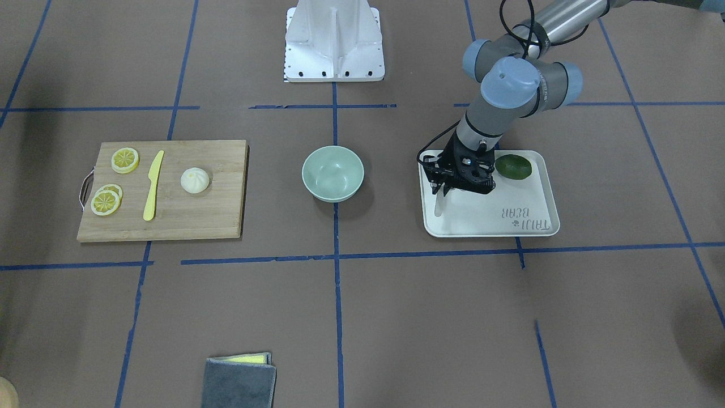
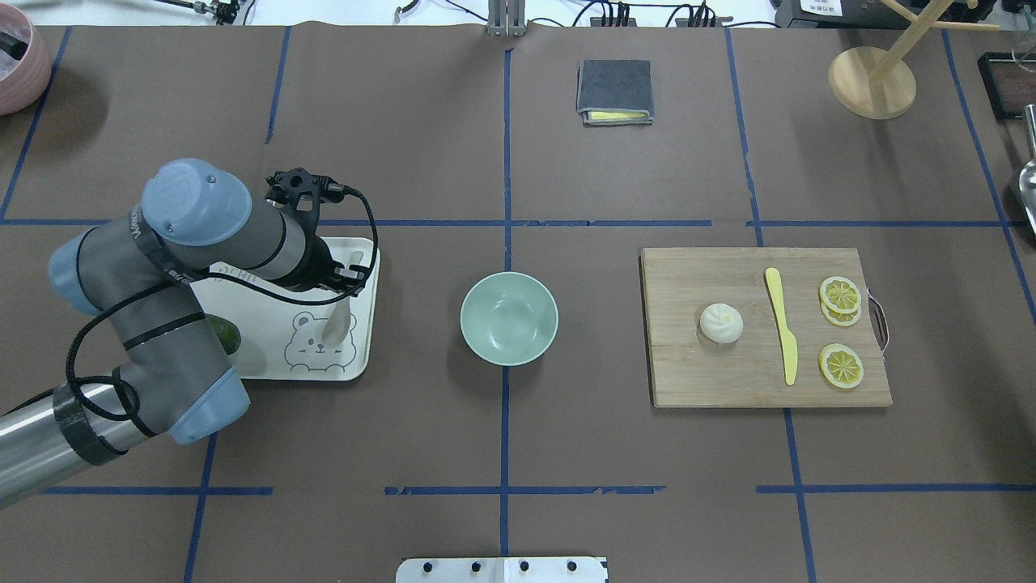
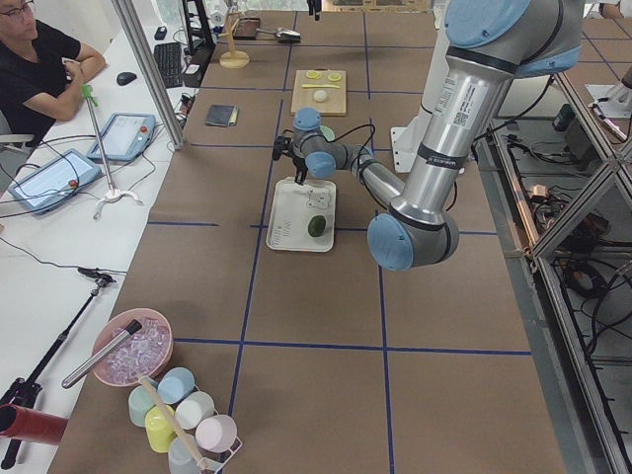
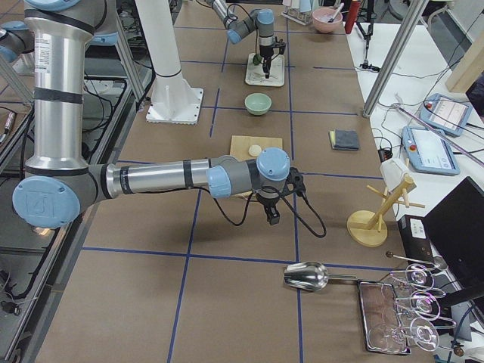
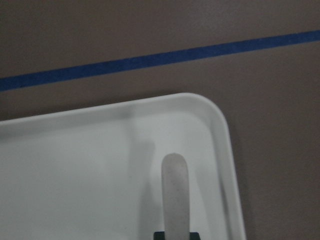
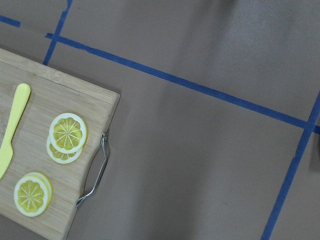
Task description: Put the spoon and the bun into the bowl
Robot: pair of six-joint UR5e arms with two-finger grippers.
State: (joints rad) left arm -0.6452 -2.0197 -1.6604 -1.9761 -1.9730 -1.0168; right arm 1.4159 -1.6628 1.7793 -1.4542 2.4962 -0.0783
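The pale spoon [image 5: 175, 195] is over the white tray [image 1: 498, 218] on my left side. My left gripper [image 2: 350, 283] is shut on the spoon, whose scoop [image 2: 338, 321] hangs toward the tray floor. In the left wrist view its end throws a faint shadow on the tray. The mint-green bowl [image 2: 509, 317] stands empty at the table's middle. The white bun [image 2: 721, 322] lies on the wooden cutting board [image 2: 728, 380] at my right. My right gripper [image 4: 271, 218] hovers beyond the board's outer end. It shows in the exterior right view, wide open.
A dark green avocado [image 1: 514, 167] lies on the tray beside the left wrist. A yellow knife [image 2: 782, 324] and lemon slices [image 2: 840, 294] share the board with the bun. A folded grey cloth [image 2: 614, 91] lies at the far side. A wooden rack base [image 2: 872, 82] stands far right.
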